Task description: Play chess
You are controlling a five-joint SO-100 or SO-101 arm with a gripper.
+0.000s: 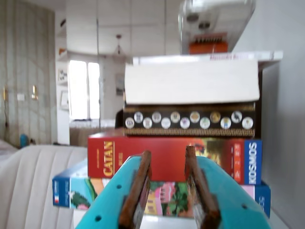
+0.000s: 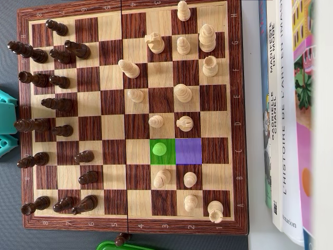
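Note:
In the overhead view a wooden chessboard (image 2: 235, 78) fills the table. Dark pieces (image 2: 57, 104) crowd its left side and light pieces (image 2: 182, 94) spread over the right half. A green-tinted square holds a light pawn (image 2: 159, 149), and the purple-tinted square (image 2: 188, 150) to its right is bare. In the wrist view my gripper (image 1: 167, 153) is open, teal with brown pads (image 1: 139, 186), with nothing between them. It is raised and faces a stack of boxes, and the board is out of that view. Only a teal part of the arm (image 2: 5, 122) shows at the left edge overhead.
A stack of game boxes and books (image 1: 190, 157) stands ahead in the wrist view, with the red Catan box among them. Overhead, books (image 2: 283, 114) lie along the board's right side. A green container (image 2: 119, 246) and a dark piece (image 2: 122, 239) sit at the bottom edge.

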